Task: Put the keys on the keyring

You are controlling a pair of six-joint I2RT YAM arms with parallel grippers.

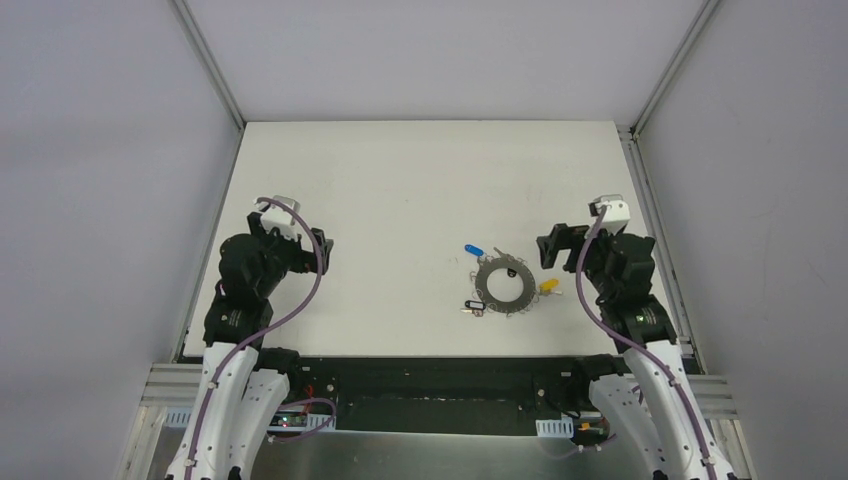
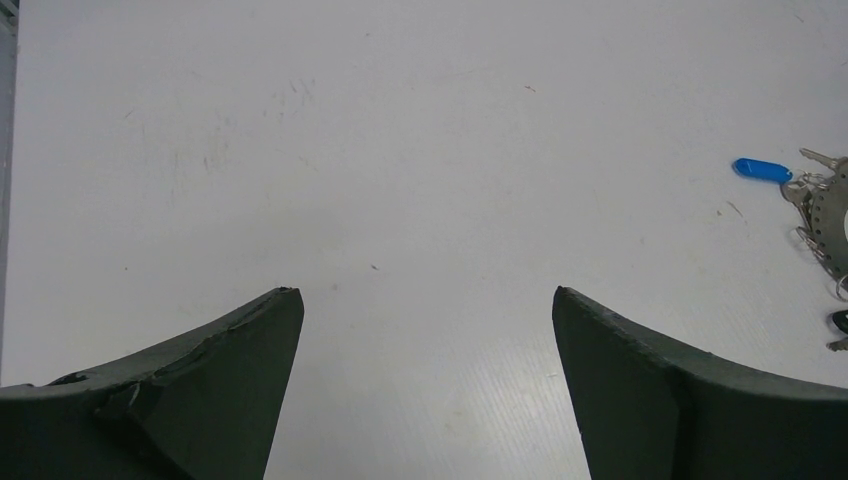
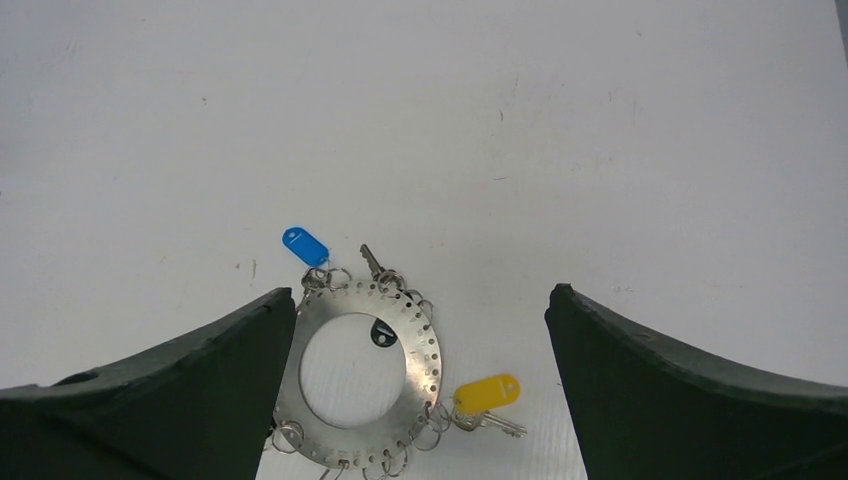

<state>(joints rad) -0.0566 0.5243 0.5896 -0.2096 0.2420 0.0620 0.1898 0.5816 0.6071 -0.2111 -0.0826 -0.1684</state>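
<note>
The keyring (image 1: 488,285) is a flat grey metal ring with small wire loops round its rim, lying on the white table right of centre. Keys lie round it: a blue-headed one (image 1: 472,250) at its far left, a yellow-headed one (image 1: 548,286) at its right, a black-headed one (image 1: 472,307) at its near left. In the right wrist view the keyring (image 3: 425,350) shows between the fingers, with the blue head (image 3: 305,246), the yellow head (image 3: 487,392) touching a rim loop, and a black head (image 3: 383,334) at the hole's edge. My right gripper (image 3: 422,291) hangs open just right of the ring. My left gripper (image 2: 428,291) is open over bare table, far to the left.
The left wrist view catches the blue key (image 2: 762,169) and the keyring's edge (image 2: 828,215) at its right border. The white table (image 1: 400,180) is framed by metal rails and grey walls on the left, right and back.
</note>
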